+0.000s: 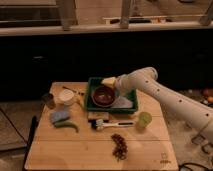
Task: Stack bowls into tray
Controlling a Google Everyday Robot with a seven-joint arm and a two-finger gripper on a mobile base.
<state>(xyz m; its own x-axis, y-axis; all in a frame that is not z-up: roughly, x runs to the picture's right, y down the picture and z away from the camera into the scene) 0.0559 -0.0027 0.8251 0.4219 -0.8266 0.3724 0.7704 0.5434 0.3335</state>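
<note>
A glossy dark red-brown bowl (103, 95) sits inside the dark green tray (129, 106) at its left half, on the far middle of the wooden table. My white arm reaches in from the right, and my gripper (111, 83) is over the tray's far edge, just above and right of the bowl. A pale yellowish piece shows at the gripper's tip. A white flat item lies in the tray's right part. I see one other bowl, a white one left of the tray.
A lime-green cup (144, 119) stands right of the tray. A brush (106, 124), a bluish sponge (60, 116), a green pepper-like item (68, 125), a white bowl (66, 97), a dark can (48, 100) and a brown cluster (119, 146) lie on the table (75, 150).
</note>
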